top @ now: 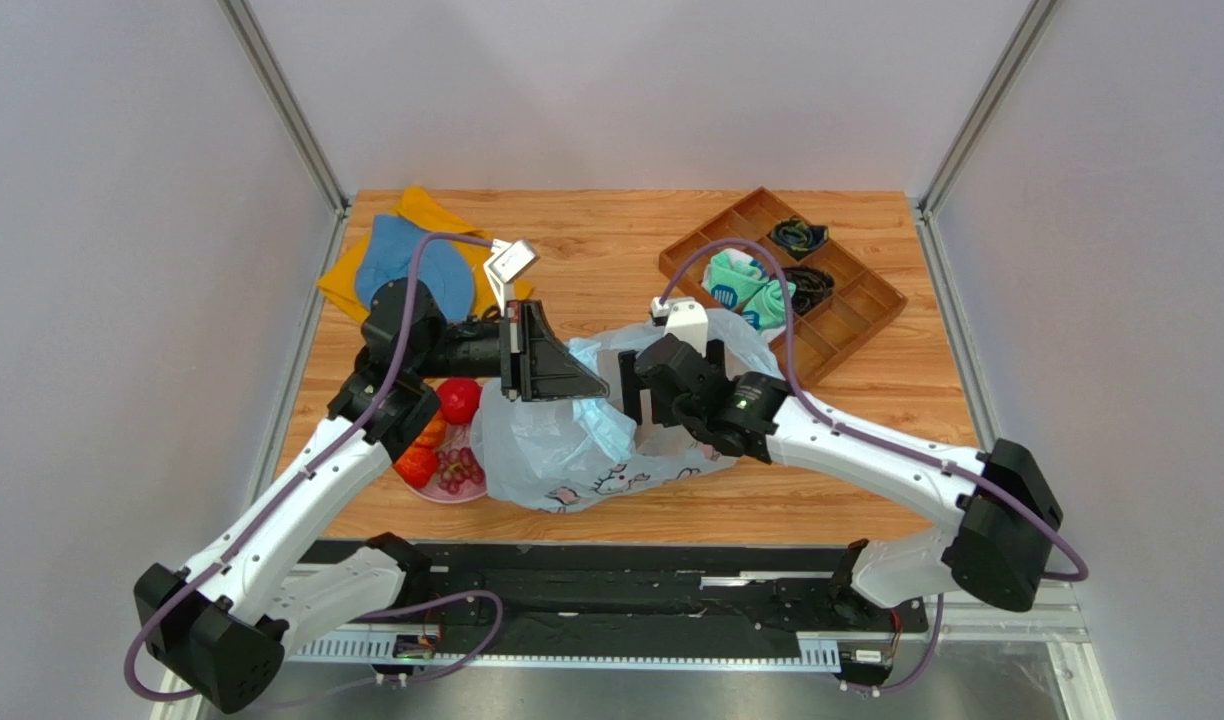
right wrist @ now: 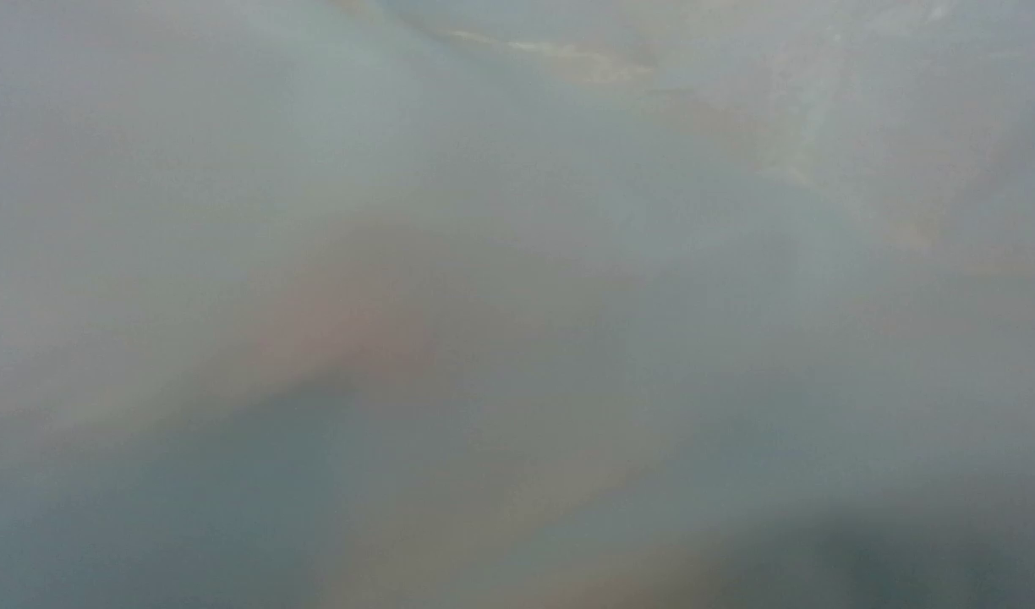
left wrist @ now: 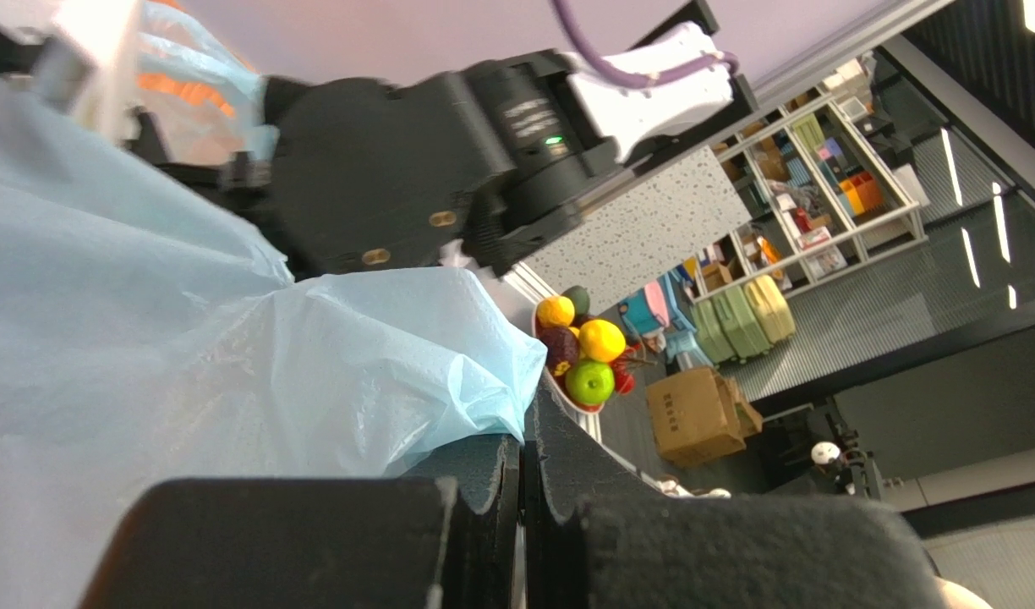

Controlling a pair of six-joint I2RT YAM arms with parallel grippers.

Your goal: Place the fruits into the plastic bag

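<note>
Your left gripper is clamped on the plastic bag; lift its mouth wide. Right gripper, mid-frame: cannot tell.

Wooden table carries the plastic bag, a pink plate, yellow cloth and a divided tray

Fig. My workplace: a robot test cell inside a lab hall. The wooden counter is boxed in by plain pale panels on metal posts. My arms are bolted to a black rail at its near edge. Beyond the cell, my left wrist view shows open shelves, suitcases and a cardboard box.
</note>
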